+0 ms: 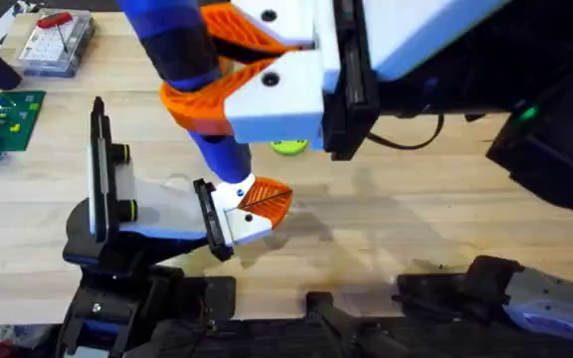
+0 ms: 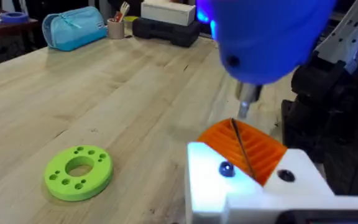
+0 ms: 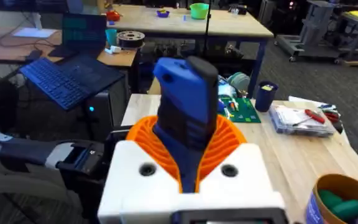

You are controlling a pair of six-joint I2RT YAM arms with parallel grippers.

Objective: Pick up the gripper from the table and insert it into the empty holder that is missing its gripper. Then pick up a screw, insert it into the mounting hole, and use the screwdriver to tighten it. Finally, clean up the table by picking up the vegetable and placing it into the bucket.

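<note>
My right gripper (image 1: pixel 252 75) hangs close under the overhead camera, shut on the blue screwdriver (image 1: pixel 182 45); in the right wrist view its orange ribbed pads (image 3: pixel 225 143) clamp the blue body (image 3: pixel 185 112). The screwdriver points down at the holder (image 1: pixel 162 209), a white wedge with a black end plate. The orange gripper (image 1: pixel 267 201) sits in the holder's end. In the left wrist view the thin bit (image 2: pixel 242 144) ends above the orange gripper (image 2: pixel 260 152). A bluish screw (image 2: pixel 226 169) sits in one hole. The bucket (image 3: pixel 328 182) holds the green vegetable (image 3: pixel 339 204).
A lime-green ring (image 1: pixel 288 147) (image 2: pixel 78 172) lies on the wood just beyond the holder. At the far left are a clear box with a red-handled tool (image 1: pixel 53 40) and a green circuit board (image 1: pixel 3 117). My left arm's base (image 1: pixel 97 308) is below the holder.
</note>
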